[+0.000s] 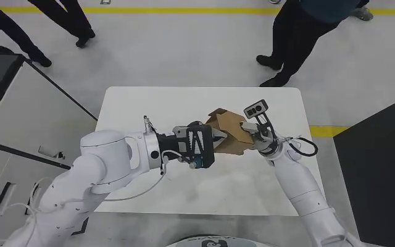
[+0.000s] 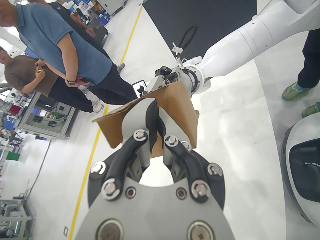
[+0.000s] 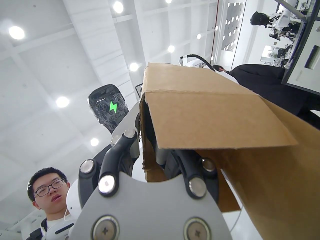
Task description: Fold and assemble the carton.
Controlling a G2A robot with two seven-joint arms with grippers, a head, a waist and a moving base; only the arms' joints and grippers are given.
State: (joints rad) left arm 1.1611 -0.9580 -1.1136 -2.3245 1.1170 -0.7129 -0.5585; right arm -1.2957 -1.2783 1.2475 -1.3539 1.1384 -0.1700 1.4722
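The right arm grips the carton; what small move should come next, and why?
Probably the left gripper should fold the panel at its tips inward toward the right gripper: the carton is held by the right one alone, the left jaws shut on nothing, with a flap splayed open.

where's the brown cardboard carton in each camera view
top view: brown cardboard carton over the white table's middle, between left gripper and right gripper.
left wrist view: carton at the left gripper's closed tips, right gripper behind it.
right wrist view: carton wall clamped by right gripper.
shared landmark: the right gripper on the carton.
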